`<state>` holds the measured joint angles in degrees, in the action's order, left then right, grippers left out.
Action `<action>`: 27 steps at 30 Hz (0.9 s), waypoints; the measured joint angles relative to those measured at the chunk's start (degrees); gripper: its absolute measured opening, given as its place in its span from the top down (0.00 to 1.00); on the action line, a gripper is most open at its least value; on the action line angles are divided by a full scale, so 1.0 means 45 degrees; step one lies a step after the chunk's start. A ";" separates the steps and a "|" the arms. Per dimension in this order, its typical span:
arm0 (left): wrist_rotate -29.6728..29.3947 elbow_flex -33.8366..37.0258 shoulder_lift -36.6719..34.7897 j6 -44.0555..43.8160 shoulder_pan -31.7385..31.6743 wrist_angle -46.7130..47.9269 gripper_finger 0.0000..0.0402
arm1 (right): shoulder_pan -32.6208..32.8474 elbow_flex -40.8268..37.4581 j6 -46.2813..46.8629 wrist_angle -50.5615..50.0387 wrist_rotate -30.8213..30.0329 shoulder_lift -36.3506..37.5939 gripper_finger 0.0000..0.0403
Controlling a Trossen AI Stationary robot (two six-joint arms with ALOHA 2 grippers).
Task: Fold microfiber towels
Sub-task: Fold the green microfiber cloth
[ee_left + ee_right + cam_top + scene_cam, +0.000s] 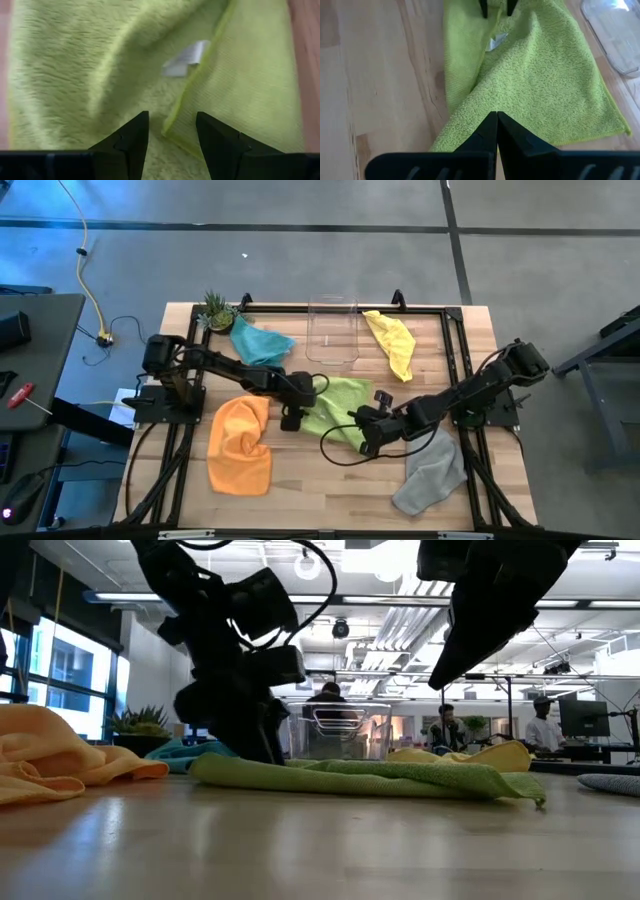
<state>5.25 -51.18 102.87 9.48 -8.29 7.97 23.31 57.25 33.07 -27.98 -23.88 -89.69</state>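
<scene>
While the wooden table (330,480) carries all five towels, only the lime green towel (335,408) at its middle is being worked. It lies partly doubled over, one hemmed edge and its white tag (186,59) turned up. The left gripper (292,418) stands at its left edge, fingers spread with the loose hem between them, probably placed to pinch that edge. The right gripper (366,442) hovers at the towel's opposite end, fingers pressed together above the cloth. Around them lie the orange towel (240,446), grey towel (432,472), teal towel (260,342) and yellow towel (392,343), with the clear bin (332,330) and a small plant (217,308) at the far edge. None blocks the fold.
</scene>
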 joint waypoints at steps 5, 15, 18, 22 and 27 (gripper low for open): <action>0.0060 -0.0019 -0.0005 0.0423 0.0048 0.0389 0.72 | -0.0004 0.0000 -0.0094 -0.0002 0.0000 0.0000 1.00; -0.0169 0.0000 -0.0920 0.1102 0.0846 0.0672 0.97 | 0.0000 0.0000 -0.0118 -0.0235 0.0092 0.0034 1.00; -0.0280 0.0000 -0.1538 0.0930 0.1148 0.0962 0.95 | 0.0000 0.0002 0.0022 -0.0638 0.0106 0.0164 1.00; -0.0363 0.0000 -0.2226 0.0701 0.1630 0.1188 0.97 | -0.0152 0.0010 0.0324 -0.0886 0.0107 0.0196 1.00; -0.0321 -0.0010 -0.2616 -0.0300 0.2298 0.1324 0.98 | -0.0651 0.0010 0.0331 -0.0662 0.0292 -0.0075 1.00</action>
<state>3.81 -51.22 91.10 8.13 2.04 13.93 20.38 57.30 34.56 -30.96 -22.56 -90.03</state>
